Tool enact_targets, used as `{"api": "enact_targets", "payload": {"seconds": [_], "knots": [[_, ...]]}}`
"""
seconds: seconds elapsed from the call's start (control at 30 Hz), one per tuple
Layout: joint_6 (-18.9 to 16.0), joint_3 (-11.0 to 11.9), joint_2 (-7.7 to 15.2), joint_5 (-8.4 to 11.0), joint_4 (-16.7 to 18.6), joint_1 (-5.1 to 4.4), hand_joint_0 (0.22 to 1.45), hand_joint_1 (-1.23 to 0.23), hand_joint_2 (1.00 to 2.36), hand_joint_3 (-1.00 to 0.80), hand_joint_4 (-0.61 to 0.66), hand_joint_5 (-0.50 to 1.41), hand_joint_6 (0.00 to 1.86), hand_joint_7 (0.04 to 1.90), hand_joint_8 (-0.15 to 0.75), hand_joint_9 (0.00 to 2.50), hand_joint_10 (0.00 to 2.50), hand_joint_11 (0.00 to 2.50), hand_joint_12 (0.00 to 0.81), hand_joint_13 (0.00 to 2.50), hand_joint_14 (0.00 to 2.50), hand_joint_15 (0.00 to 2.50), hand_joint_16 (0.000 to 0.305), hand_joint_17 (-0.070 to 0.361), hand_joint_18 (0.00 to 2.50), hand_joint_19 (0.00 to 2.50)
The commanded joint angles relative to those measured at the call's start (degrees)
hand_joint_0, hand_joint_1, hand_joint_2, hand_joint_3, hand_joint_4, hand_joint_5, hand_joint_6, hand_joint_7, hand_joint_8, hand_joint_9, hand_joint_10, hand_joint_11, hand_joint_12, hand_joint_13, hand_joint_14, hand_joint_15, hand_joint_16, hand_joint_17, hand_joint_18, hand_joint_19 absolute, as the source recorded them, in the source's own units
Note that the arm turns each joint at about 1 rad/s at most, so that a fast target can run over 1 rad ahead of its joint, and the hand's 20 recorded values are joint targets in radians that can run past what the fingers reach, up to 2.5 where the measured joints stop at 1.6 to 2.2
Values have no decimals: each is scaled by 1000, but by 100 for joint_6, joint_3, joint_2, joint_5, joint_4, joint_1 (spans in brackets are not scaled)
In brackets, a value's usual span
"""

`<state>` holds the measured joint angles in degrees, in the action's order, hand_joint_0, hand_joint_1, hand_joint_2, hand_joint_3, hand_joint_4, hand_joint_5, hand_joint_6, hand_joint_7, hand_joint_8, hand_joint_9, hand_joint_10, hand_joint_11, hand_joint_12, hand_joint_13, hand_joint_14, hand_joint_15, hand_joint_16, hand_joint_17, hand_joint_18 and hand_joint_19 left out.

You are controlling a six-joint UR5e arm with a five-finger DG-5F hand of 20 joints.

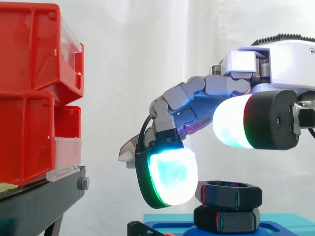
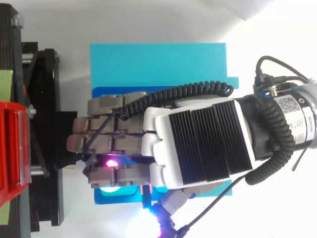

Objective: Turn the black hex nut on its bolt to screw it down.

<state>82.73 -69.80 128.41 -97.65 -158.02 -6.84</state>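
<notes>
A black hex nut [image 1: 229,192] sits on top of a second black hex piece [image 1: 226,219], both stacked on a blue base [image 1: 288,221]. My hand [image 1: 189,98] reaches in from the right and arches over the nut. One glowing fingertip pad [image 1: 170,177] hangs down at the nut's left side, touching it or nearly so. The thumb pad [image 1: 231,120] floats well above the nut, clear of it. Nothing is pinched between them. From above, the hand [image 2: 198,144] covers the nut, with the blue base [image 2: 158,64] spreading out beyond it.
Stacked red bins [image 1: 29,93] stand on a black stand [image 1: 44,201] at the left, a short gap from the fingers. The same bins [image 2: 12,148] and stand [image 2: 47,124] line the left edge from above. A white curtain hangs behind.
</notes>
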Motion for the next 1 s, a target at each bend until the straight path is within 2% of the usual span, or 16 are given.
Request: {"api": "enact_targets", "payload": {"seconds": [0.0, 0.97], "knots": [[6, 1, 0, 0, -9, -1, 517, -253, 1000, -500, 300, -96, 511, 1231, 311, 537, 4, 180, 375, 582, 3, 121, 51, 116, 522, 217], [6, -78, 0, -35, -44, 69, 518, -260, 1000, -500, 282, -104, 574, 1149, 310, 536, 4, 180, 373, 584, 3, 119, 51, 115, 525, 218]]}}
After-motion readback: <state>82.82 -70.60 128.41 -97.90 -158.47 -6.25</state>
